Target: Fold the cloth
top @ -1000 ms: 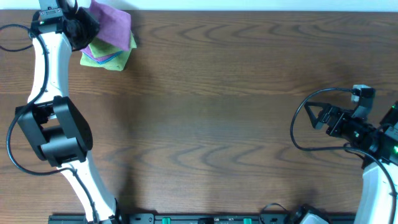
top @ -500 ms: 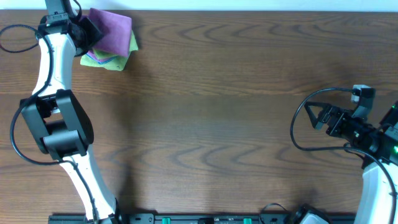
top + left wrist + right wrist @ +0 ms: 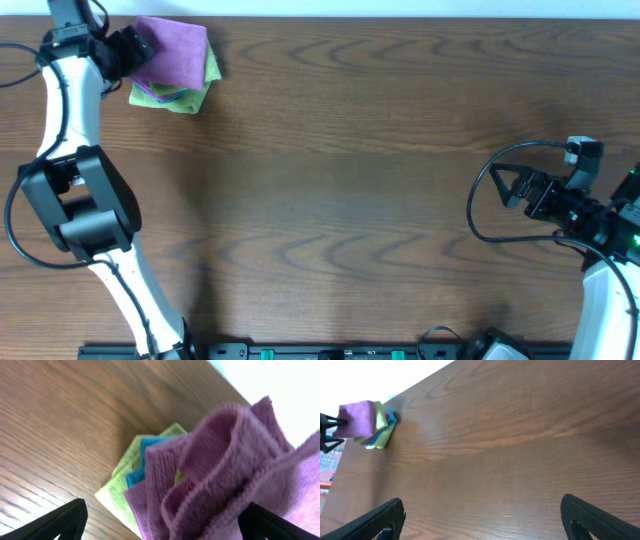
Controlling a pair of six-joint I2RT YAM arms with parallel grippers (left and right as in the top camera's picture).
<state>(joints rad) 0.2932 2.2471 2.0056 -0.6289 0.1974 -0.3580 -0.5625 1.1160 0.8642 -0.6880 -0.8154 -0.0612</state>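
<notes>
The cloth [image 3: 175,52], a lilac fuzzy towel, lies folded and bunched on a small pile at the table's far left corner. In the left wrist view the cloth [image 3: 235,460] fills the space between the spread fingers in loose folds. My left gripper [image 3: 135,45] stands open at the cloth's left edge, and its fingertips [image 3: 65,520] are far apart and do not pinch the cloth. My right gripper [image 3: 510,187] hovers open at the right side of the table, far from the cloth [image 3: 357,419], with nothing between its fingers.
Under the lilac cloth lie a lime-green cloth [image 3: 170,97] and a blue cloth [image 3: 145,445], both sticking out at the pile's near side. The table's far edge [image 3: 400,17] runs just behind the pile. Black cables loop beside the right arm [image 3: 480,215].
My left gripper has gone from shut on the lilac cloth to open and has drawn back a little to the left. The cloth has settled onto the pile. The right arm has not moved.
</notes>
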